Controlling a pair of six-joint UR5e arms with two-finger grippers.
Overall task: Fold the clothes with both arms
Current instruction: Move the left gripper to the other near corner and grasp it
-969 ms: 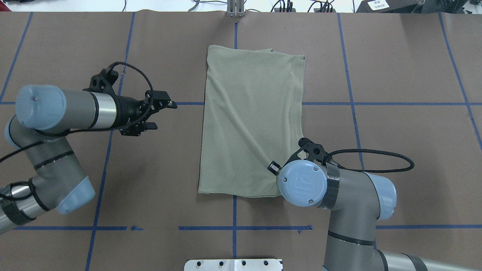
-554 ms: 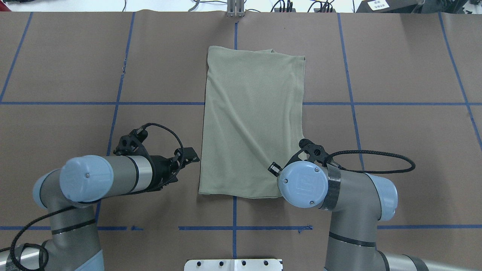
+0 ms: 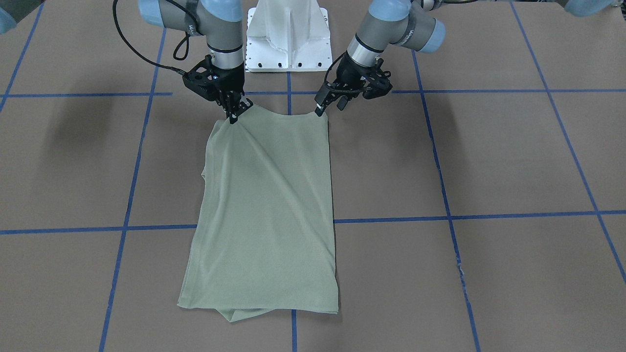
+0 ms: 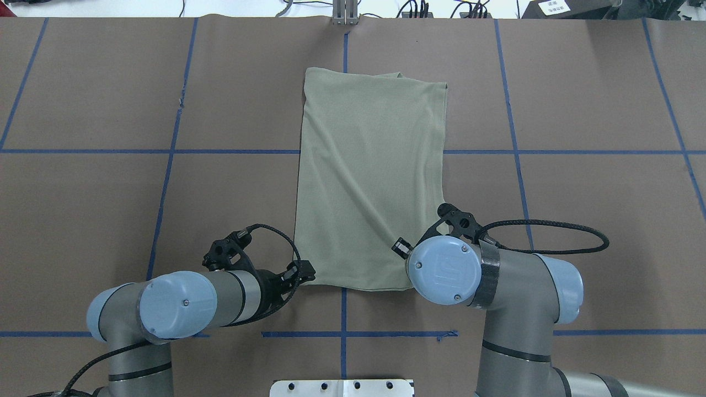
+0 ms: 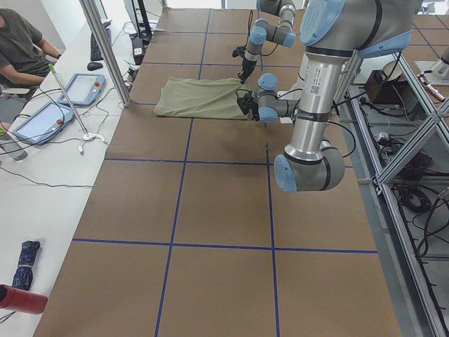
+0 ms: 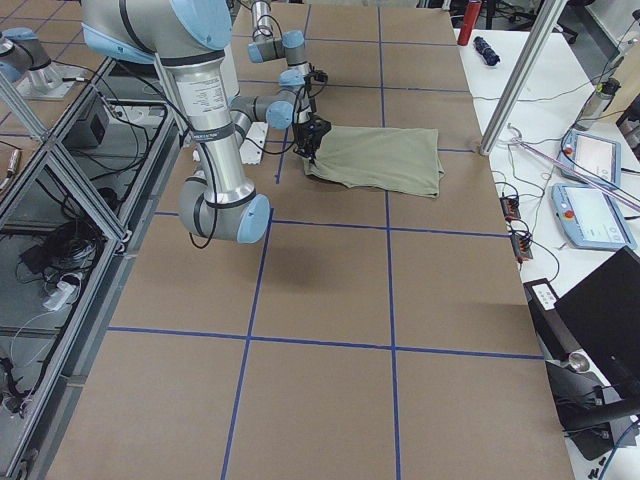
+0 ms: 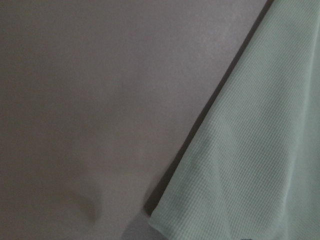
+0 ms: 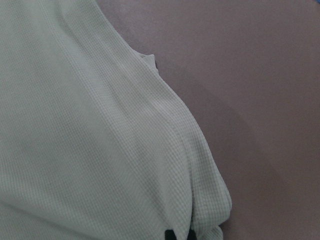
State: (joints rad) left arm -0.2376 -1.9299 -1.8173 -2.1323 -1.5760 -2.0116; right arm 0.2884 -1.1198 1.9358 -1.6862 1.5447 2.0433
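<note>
The pale sage-green shirt (image 3: 264, 210) is lying folded into a long rectangle on the brown bench (image 3: 489, 161). Its nearest short edge is sitting just in front of the white pedestal (image 3: 288, 34), and its length is running straight away from the pedestal. The right arm (image 4: 513, 275) and the left arm (image 4: 220, 298) are reaching out from either side of the pedestal toward that nearest edge. The right hand (image 3: 234, 114) is working at the corner to the robot's right of the pedestal, its fingers closed on the knit. It is holding the corner slightly off the bench, so a crease is running diagonally from there across the cloth. The right wrist view is showing the fabric bunching up against a dark fingertip. The left hand (image 3: 330, 107) is sitting at the other corner of the same edge, to the robot's left of the pedestal. Its fingers are standing apart, and one tip is touching or lying just beside the cloth, not clamping it. The left wrist view is showing that corner lying flat with a thin shadow under its edge. At the end farthest from the pedestal, an under layer (image 3: 244, 313) is poking out from beneath the top layer. Blue tape lines (image 3: 391, 220) are crossing the bench in a grid, and one is passing under the shirt about halfway along its length from the pedestal.
</note>
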